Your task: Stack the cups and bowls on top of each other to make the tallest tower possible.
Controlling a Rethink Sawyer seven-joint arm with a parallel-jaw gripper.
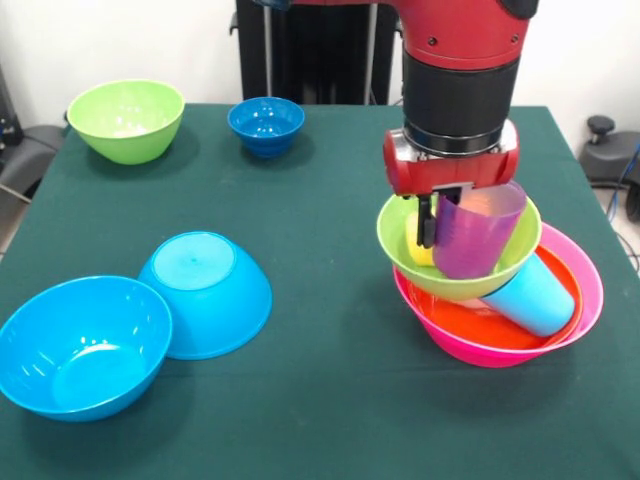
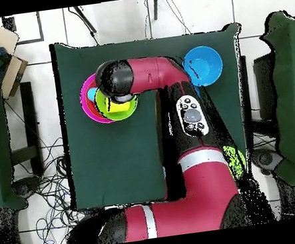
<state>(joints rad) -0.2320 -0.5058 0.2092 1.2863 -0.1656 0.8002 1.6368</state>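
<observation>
The tower stands at the right of the front view: a large pink bowl [image 1: 585, 290] holds an orange bowl [image 1: 470, 322], with a light blue cup [image 1: 535, 292] lying tilted on its side in it. A lime green bowl [image 1: 455, 278] rests on top, and a yellow cup [image 1: 421, 252] peeks out inside it. My gripper [image 1: 445, 232] hangs over this bowl, shut on the rim of the translucent purple cup [image 1: 482, 238], which tilts down into the green bowl. From overhead, the arm's head covers the gripper above the pink bowl [image 2: 86, 103] and green bowl [image 2: 125, 111].
A second lime green bowl [image 1: 126, 120] and a small dark-blue footed bowl [image 1: 266, 125] stand at the far left. At the near left, an upright bright blue bowl [image 1: 85, 345] touches an overturned one [image 1: 205, 293]. A blue bowl [image 2: 203, 65] shows beside the arm overhead.
</observation>
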